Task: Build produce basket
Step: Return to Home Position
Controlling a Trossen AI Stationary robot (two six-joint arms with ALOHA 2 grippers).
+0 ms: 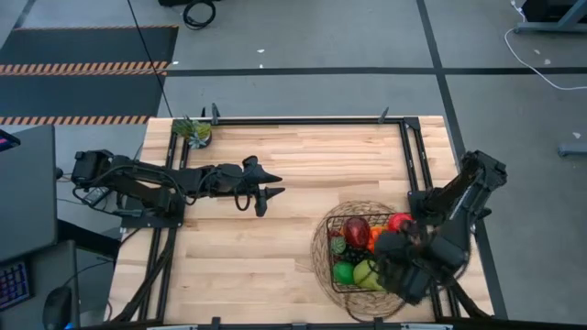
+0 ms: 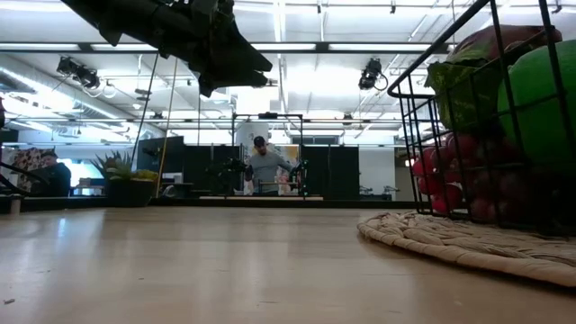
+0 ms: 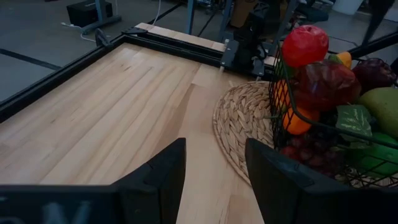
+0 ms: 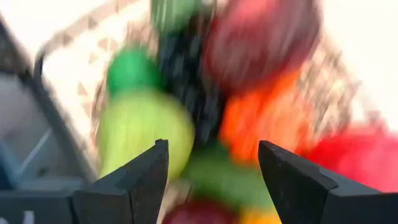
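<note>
My right claw stood released just above the basket, packed with produce on the woven mat, and my left claw hung released over the table, well apart.

no readable text, labels or signs

Grey concrete floor. Black mat with orange hazard stripes beyond pale wooden plank tabletop. Long ceiling strip lights. Person in grey top far back.
</note>
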